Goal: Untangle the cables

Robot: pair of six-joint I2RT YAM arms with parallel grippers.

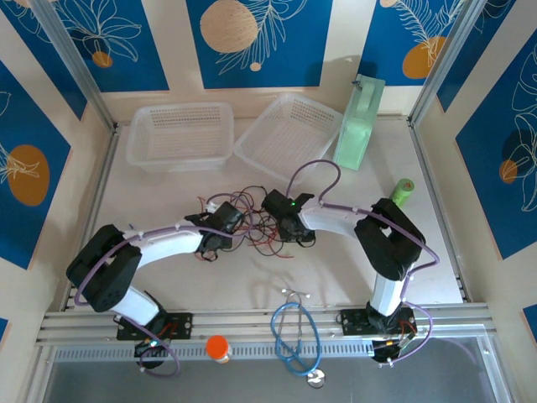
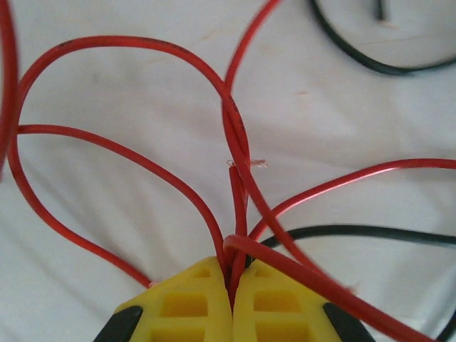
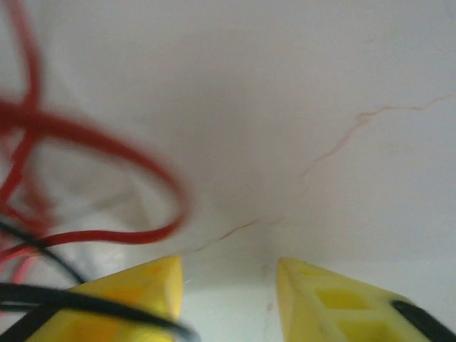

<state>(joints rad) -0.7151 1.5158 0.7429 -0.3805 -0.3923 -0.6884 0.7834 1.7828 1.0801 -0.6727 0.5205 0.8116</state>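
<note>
Left arm (image 1: 164,243) reaching inward, left end effector (image 2: 232,298) pinching red cables (image 2: 237,132), right end effector (image 3: 229,292) spread, cables at its left.

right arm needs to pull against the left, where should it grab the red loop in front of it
Probably its rounded outer bend: there the red loop is a single strand over bare table, clear of the black cable. Come from the bare-table side, the open right gripper straddling the wire. The left gripper is shut on red strands.
</note>
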